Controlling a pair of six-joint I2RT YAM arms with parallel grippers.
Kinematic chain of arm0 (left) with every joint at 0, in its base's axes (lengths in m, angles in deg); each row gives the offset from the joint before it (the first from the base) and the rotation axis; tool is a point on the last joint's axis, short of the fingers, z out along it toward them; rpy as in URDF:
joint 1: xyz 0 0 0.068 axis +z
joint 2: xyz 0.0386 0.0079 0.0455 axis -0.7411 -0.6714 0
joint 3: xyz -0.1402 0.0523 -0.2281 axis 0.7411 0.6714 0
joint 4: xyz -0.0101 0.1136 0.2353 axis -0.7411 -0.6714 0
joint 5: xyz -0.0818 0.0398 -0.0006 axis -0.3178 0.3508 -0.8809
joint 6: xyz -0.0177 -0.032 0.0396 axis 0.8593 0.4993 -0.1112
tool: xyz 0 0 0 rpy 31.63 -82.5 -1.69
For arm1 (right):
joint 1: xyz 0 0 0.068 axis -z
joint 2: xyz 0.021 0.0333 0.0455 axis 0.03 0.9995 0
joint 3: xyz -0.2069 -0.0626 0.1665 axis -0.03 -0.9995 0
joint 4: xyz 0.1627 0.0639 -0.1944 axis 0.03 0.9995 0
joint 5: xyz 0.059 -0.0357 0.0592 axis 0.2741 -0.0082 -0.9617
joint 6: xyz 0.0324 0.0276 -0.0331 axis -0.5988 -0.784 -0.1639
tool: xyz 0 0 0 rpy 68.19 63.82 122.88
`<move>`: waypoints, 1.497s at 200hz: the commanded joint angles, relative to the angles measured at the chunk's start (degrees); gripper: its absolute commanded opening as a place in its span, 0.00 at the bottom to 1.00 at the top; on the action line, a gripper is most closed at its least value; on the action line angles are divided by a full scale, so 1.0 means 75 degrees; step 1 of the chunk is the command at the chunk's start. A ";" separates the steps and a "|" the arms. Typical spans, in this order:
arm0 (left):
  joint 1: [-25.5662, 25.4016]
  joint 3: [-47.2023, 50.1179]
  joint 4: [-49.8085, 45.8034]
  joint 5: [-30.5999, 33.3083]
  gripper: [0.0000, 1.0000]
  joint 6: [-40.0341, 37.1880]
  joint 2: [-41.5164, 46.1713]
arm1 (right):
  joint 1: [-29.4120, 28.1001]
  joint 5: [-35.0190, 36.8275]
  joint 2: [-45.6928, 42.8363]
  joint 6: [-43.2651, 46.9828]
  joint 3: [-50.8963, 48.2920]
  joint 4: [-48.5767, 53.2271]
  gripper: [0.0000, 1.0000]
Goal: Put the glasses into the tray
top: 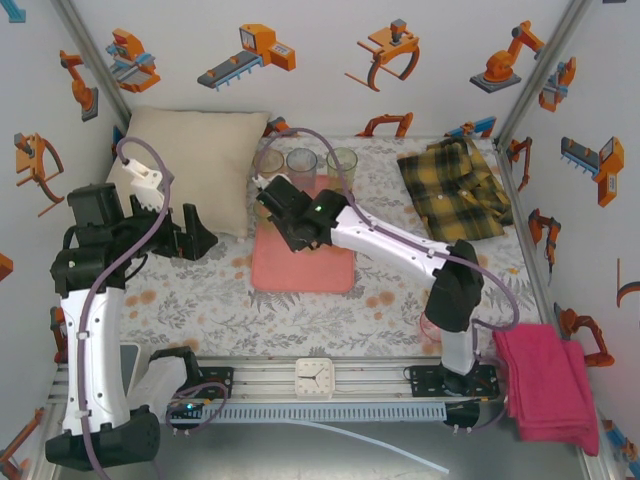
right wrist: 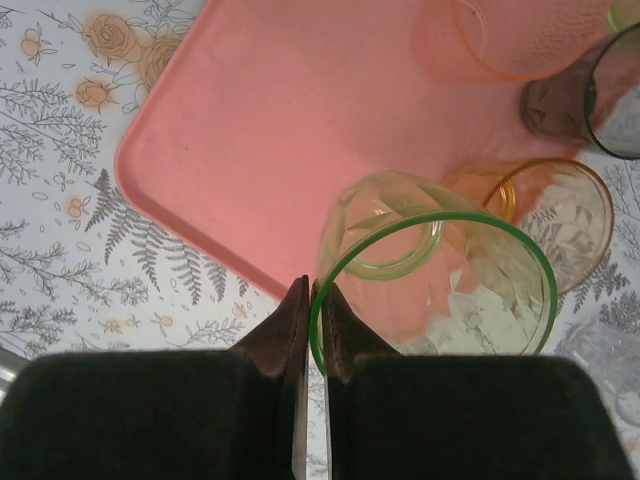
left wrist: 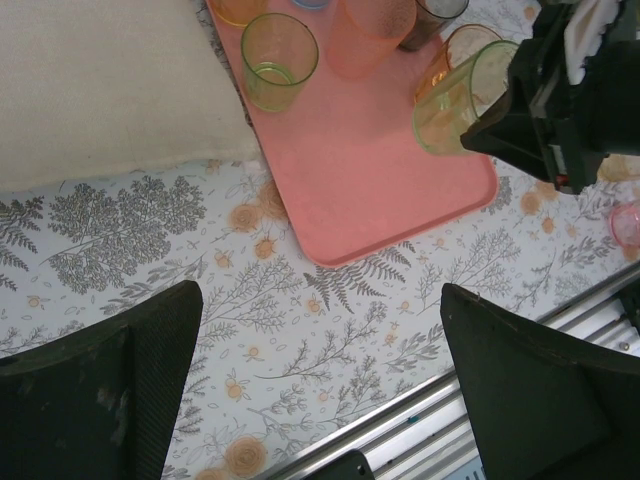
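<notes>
No text, label or number can be read.

Materials and surface finishes

By item: transparent green tumbler (right wrist: 470,290), glossy and smooth; flat salmon-pink rectangular tray (right wrist: 250,130), smooth, matt, plastic-like; floral printed desk cloth (left wrist: 300,330), matt fabric; cream pillow (left wrist: 100,90), coarse woven cloth; slotted silver rail (top: 380,375), bare metal.

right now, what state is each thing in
right gripper, shut on the held green glass at its rim
held green glass, tilted over the tray
left gripper, open, empty
tray, flat, partly loaded
second green glass, upright on the tray
smoky grey glass, upright
</notes>
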 commanded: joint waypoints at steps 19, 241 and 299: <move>0.0171 0.0106 0.0134 -0.0104 0.95 0.0120 0.0120 | -0.0075 0.0311 0.0414 0.0288 0.0342 -0.0585 0.03; 0.0307 0.0259 0.0262 -0.0250 0.95 0.0183 0.0067 | 0.0061 0.0678 0.1940 0.0653 0.0729 -0.1061 0.05; 0.0307 0.0281 0.0257 -0.0251 0.95 0.0185 0.0096 | 0.0244 0.0272 0.1970 0.0476 0.0730 -0.1063 0.07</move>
